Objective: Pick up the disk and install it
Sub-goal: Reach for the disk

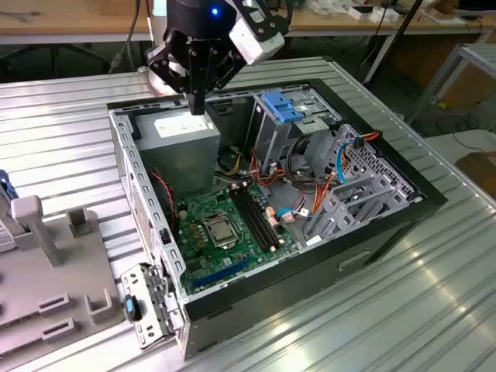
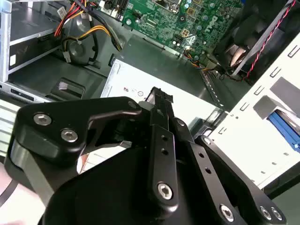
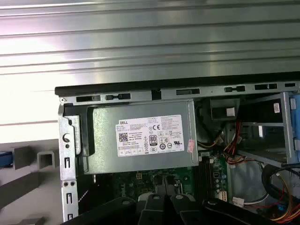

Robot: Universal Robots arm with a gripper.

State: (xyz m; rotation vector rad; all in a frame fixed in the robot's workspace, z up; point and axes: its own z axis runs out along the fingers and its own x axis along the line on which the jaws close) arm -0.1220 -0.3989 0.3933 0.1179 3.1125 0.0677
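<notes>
Ribbed metal counter [image 1: 372, 310]: disk [image 1: 3, 187] not yet picked up

1. The hand [image 1: 198, 105] has its fingers together and holds nothing. It is poised just above the power supply [image 1: 182, 139] at one corner of the open computer case [image 1: 128, 167].
2. A white printed label [image 3: 150, 137] with a code square and certification marks lies on the power supply's top face.
3. The blue-edged item at the exterior view's left, beside the grey fixture [image 1: 46, 256], appears to be the disk. It sits outside the case, well apart from the hand.
4. Progress: judged from this layout, pickup and installation both remain.
</notes>
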